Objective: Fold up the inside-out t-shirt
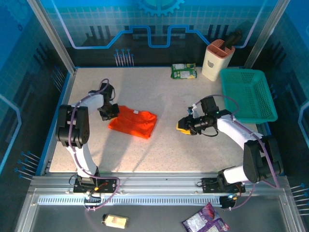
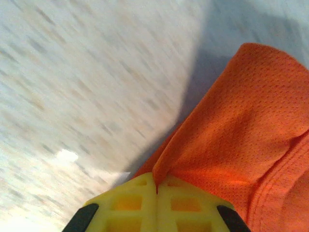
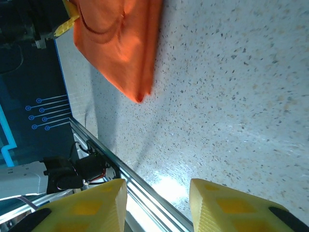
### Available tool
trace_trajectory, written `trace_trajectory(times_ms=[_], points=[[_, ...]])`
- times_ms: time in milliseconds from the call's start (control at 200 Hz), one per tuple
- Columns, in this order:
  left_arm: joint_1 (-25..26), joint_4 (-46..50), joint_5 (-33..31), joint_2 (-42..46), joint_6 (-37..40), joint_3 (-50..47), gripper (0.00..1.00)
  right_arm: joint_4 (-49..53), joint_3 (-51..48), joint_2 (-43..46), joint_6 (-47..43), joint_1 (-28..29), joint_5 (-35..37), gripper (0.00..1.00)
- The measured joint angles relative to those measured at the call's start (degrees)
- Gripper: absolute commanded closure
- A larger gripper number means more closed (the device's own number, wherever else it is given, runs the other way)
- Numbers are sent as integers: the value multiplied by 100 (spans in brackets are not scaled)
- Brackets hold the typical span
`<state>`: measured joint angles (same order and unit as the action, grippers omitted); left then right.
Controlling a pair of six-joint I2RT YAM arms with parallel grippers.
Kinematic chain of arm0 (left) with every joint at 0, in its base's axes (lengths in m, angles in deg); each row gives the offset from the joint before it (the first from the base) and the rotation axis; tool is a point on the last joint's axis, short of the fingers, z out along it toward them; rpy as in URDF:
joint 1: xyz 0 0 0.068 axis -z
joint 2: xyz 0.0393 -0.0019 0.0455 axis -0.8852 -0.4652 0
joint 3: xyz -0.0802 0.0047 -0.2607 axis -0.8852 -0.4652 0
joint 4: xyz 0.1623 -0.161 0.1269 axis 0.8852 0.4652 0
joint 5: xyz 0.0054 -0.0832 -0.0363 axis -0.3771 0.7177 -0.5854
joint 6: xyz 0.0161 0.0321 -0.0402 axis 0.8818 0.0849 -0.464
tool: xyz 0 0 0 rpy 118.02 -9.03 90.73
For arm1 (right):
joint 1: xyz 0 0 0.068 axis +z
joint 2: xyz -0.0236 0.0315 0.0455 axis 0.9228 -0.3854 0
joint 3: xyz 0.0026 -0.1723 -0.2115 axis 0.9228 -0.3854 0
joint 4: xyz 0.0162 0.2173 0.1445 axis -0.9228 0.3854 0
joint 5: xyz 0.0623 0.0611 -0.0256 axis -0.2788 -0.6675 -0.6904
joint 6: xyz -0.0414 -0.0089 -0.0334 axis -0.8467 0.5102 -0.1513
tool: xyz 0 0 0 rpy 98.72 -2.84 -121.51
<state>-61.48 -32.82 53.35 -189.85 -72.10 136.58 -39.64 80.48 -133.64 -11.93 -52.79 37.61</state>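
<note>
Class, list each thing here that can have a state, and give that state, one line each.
orange t-shirt, folded over, lying on the table, edge pinched
left gripper, shut on the orange t-shirt
right gripper, open, holding nothing
teal basket, upright, nothing visible inside
beige holder, upright, dark handle sticking out
green packet, lying flat

- The left gripper [image 2: 157, 191] is sitting at 6 o'clock, its yellow fingers pressing together on a pinched fold of cloth.
- The inside-out t-shirt [image 2: 241, 125] is spreading from that pinch toward 3 o'clock, its mesh weave showing.
- The speckled table [image 2: 72, 72] is lying blurred from 9 to 12 o'clock, shadowed beside the shirt.
</note>
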Motion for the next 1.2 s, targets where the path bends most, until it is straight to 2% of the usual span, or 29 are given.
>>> trace_trajectory(times_ms=[300,520,956,1201], points=[[-699,297,-1333,-737,581,1182,95,662,356,286,-428,-376,-17,60],[-1169,407,-1906,-1213,1023,2164,95,826,367,304,-490,-376,-44,60],[-1897,1023,-2017,-2614,1165,4710,94,1054,470,306,-577,-376,-42,61],[-2280,1429,-1836,-3071,881,5329,92,1062,483,308,-568,-376,-42,60]])
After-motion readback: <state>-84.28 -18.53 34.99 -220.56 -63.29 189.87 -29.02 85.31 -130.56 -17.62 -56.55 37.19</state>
